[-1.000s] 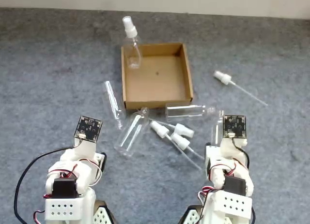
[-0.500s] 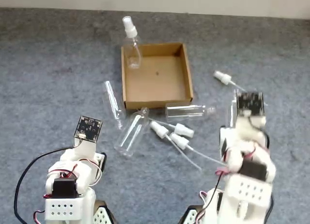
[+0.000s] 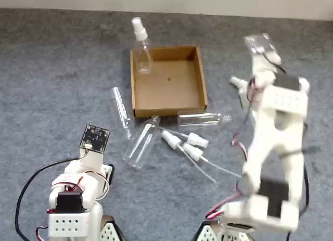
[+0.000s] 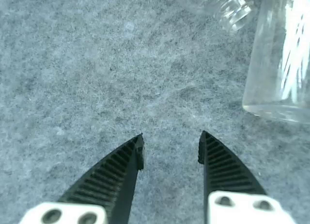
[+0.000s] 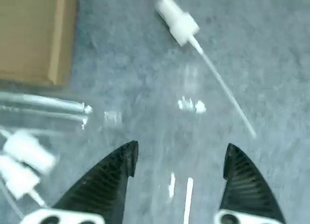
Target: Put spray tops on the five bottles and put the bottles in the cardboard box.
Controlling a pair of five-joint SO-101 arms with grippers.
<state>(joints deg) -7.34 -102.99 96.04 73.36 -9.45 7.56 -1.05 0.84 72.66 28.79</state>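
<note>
The right gripper point(image 5: 181, 147) hangs wide open and empty above a loose spray top point(image 5: 177, 22), which lies between the cardboard box point(image 3: 169, 92) and the right edge of the table point(image 3: 52, 69). I judge this top very light and its thin tube easy to bend, so the thick white head is the place to take it. The left gripper point(image 4: 171, 136), half open and holding nothing, sits low near the front edge, beside a lying clear bottle point(image 4: 278, 54).
</note>
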